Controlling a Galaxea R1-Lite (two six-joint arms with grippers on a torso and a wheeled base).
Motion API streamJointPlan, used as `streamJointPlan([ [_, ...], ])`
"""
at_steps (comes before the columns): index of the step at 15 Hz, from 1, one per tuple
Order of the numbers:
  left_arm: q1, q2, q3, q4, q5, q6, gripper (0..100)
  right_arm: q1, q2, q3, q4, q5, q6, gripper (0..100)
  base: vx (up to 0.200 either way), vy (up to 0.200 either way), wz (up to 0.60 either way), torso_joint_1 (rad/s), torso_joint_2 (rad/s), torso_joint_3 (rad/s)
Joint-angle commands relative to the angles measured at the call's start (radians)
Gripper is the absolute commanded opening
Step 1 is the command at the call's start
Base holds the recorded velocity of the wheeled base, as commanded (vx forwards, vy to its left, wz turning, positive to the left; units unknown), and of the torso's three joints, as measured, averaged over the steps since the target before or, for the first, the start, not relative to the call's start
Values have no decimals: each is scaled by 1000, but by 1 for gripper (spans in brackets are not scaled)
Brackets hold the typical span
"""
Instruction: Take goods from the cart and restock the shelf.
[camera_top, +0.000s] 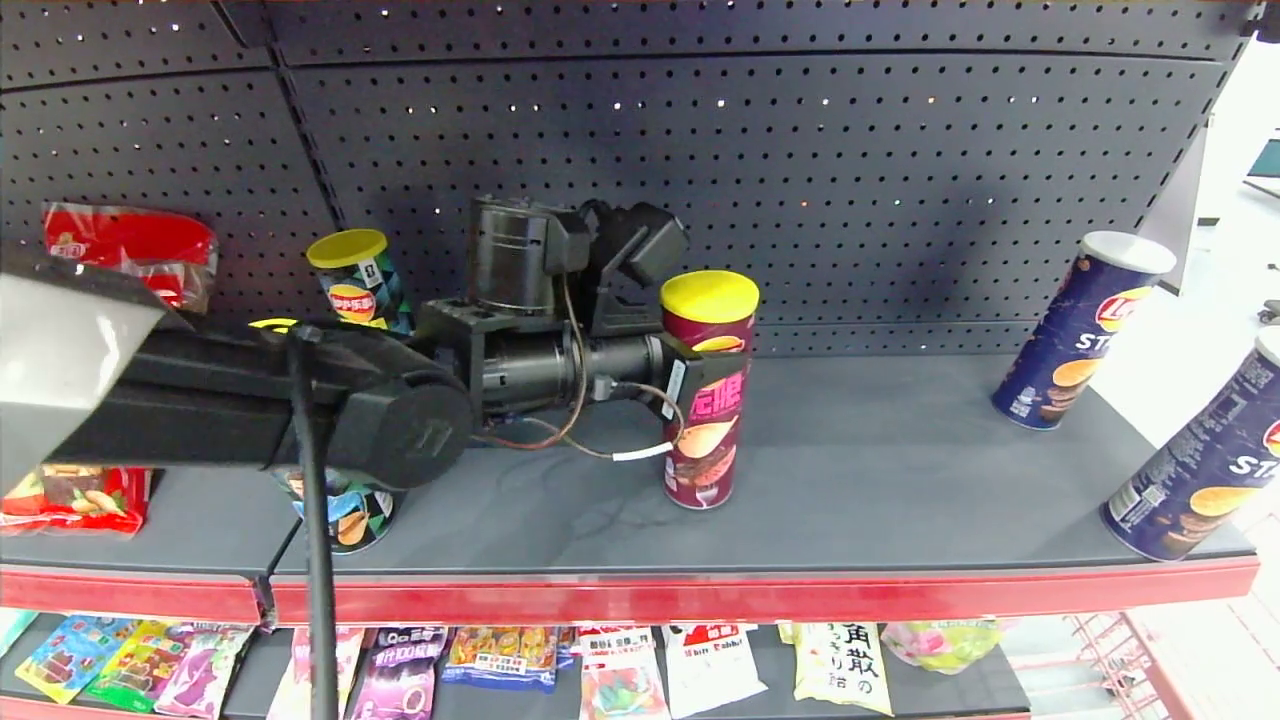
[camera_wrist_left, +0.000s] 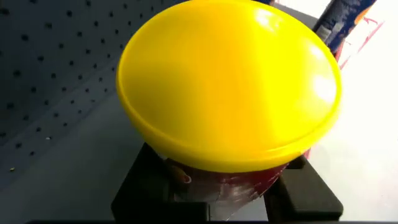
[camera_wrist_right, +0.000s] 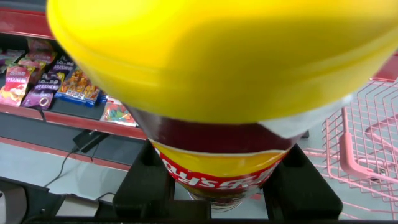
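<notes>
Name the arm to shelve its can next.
Left: the left end effector holds the maroon can upright on the shelf; the right end effector's second can is by the pink cart.

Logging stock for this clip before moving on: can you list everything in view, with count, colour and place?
maroon can: one, maroon with yellow lid, upright mid top shelf, in the left gripper
second maroon can: one, maroon with yellow lid, in the right gripper, near the pink cart
teal cans: two, teal; one yellow-lidded at the back left, one near the front edge under the arm
navy cans: two, navy with white lids, right end of top shelf
red bags: two, red, left end of top shelf
snack packets: many, mixed colours, lower shelf
top shelf: one, grey with red edge
pink cart: one, pink wire
left gripper: shut on maroon can
right gripper: shut on second maroon can
</notes>
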Motion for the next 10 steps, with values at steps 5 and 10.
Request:
streamJointPlan([
  [5,-4,-72,135,-64,8,-5,0,1,2,0,0,1,0,0,0,0,0,0,0,0],
  [10,-28,-58,141,-65,8,-8,0,1,2,0,0,1,0,0,0,0,0,0,0,0],
])
